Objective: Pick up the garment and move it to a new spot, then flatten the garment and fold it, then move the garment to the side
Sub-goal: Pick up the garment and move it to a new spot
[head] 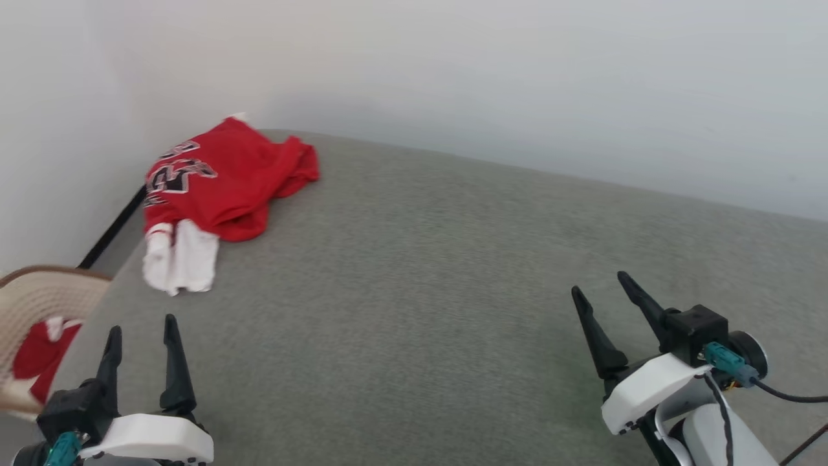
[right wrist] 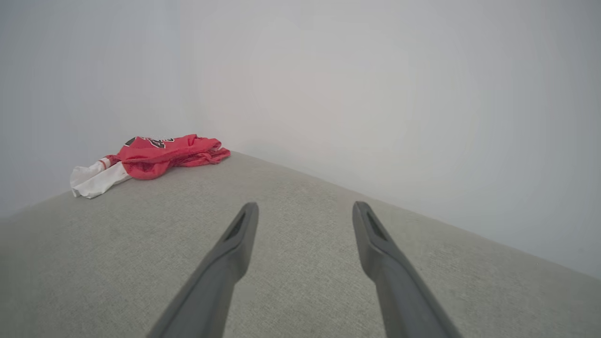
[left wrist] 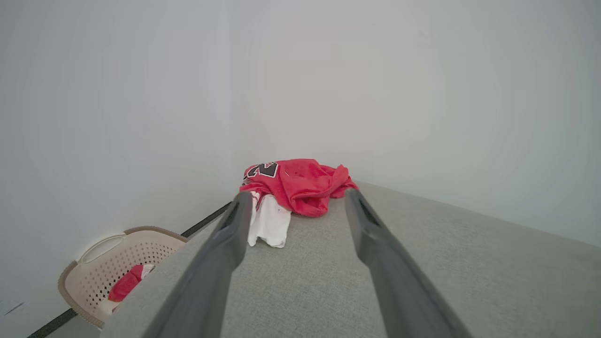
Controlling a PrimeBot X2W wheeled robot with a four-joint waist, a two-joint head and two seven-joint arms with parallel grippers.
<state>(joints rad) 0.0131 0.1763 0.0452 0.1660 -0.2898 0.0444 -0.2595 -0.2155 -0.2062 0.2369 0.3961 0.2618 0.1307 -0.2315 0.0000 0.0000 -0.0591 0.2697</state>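
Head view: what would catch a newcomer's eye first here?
The red garment, crumpled with white sleeves showing, lies at the far left corner of the grey surface. The left tool and right tool are open and empty near the camera. A beige basket holding red cloth stands lower left.

Black number 23 on the garment (head: 223, 184)

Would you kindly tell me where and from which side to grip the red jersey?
Probably the jersey's raised red middle, from above, with the open left gripper: it lies heaped at the grey surface's far left corner, on that arm's side.
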